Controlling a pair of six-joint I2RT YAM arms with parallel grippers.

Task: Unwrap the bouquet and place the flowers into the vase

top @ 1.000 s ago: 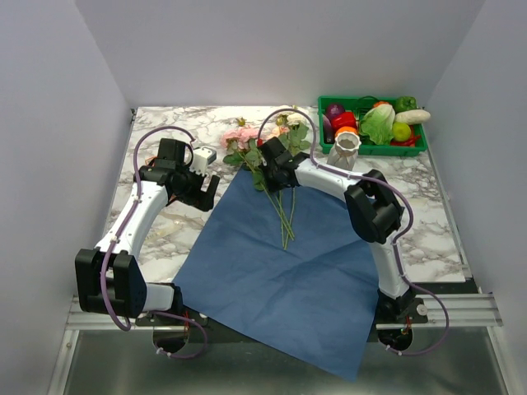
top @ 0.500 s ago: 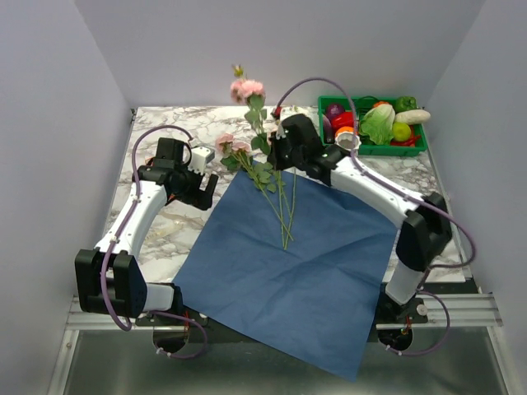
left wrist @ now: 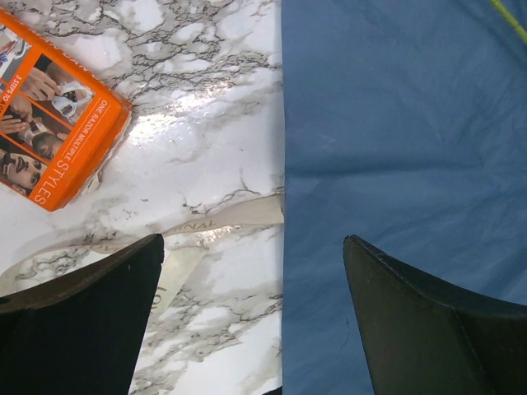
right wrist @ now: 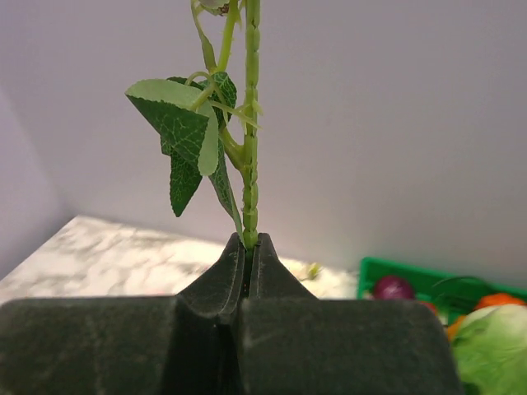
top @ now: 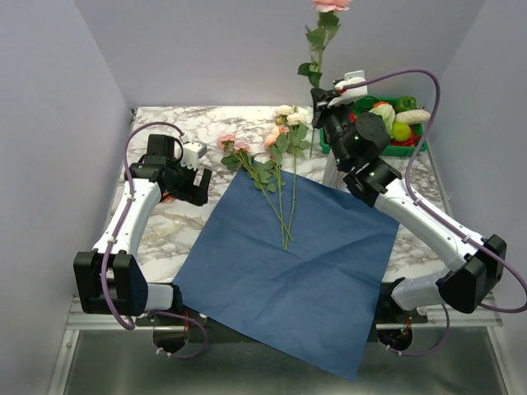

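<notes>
My right gripper [top: 318, 100] is raised high above the table's back right and is shut on the green stem [right wrist: 250, 123] of one pink rose [top: 331, 5]. The stem stands upright, with leaves [right wrist: 181, 132] just above the fingertips. The other flowers [top: 280, 193] lie on the unfolded blue paper [top: 296, 271], their blooms toward the back. My left gripper [left wrist: 254, 247] hangs open over the paper's left edge with nothing between its fingers. A beige ribbon strip [left wrist: 222, 216] lies on the marble there. The vase is hidden behind my right arm.
A green crate [top: 412, 146] of vegetables [top: 383, 122] stands at the back right, just behind the right gripper. An orange packet [left wrist: 58, 132] lies on the marble left of the paper. The blue paper overhangs the table's near edge.
My right arm has lifted the pink rose off the paper and swung it up and to the right toward the crate. The left arm has barely moved.
</notes>
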